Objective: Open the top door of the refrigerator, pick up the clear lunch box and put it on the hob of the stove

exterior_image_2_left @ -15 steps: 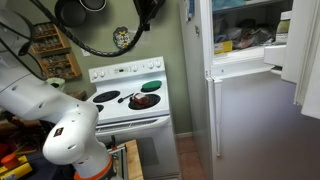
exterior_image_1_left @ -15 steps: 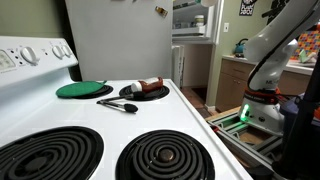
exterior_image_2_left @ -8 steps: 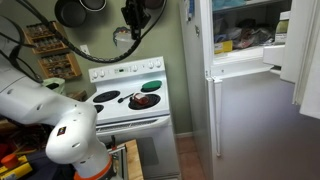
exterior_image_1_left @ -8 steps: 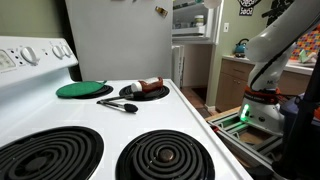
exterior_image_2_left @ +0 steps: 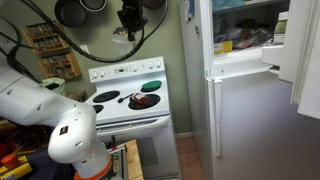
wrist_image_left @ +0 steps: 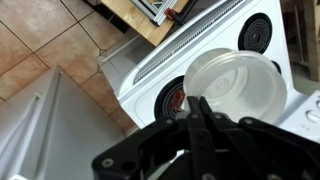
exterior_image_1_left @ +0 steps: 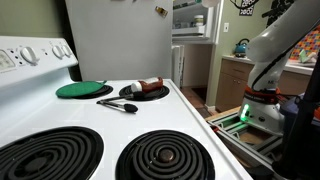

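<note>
1. Right now we see the black Robotiq gripper (wrist_image_left: 200, 108) w/ its fingers (wrist_image_left: 205, 122) pinching the rim of the clear lunch box (wrist_image_left: 238, 88), a small translucent whitish plastic tub.
2. The tub is held in the air, not on any surface. In the wrist view it hangs over the white electric stove (wrist_image_left: 150, 68) and overlaps a black coil burner (wrist_image_left: 172, 100).
3. In an exterior view we find the gripper (exterior_image_2_left: 128, 20) high above the stove (exterior_image_2_left: 130, 108), well out from the wall. The white robot arm (exterior_image_2_left: 45, 110) bends at the pic's lower left.
4. The tall white refrigerator (exterior_image_2_left: 250, 120) stands to one side of the stove. Its top door (exterior_image_2_left: 305, 50) is swung open, and we see shelves w/ items inside.
5. On the flat white enamel hob (exterior_image_1_left: 175, 108) we see a round green disc (exterior_image_1_left: 80, 89), a sauce bottle on a black coil burner and a black utensil (exterior_image_1_left: 118, 104), all toward the fridge end.
</note>
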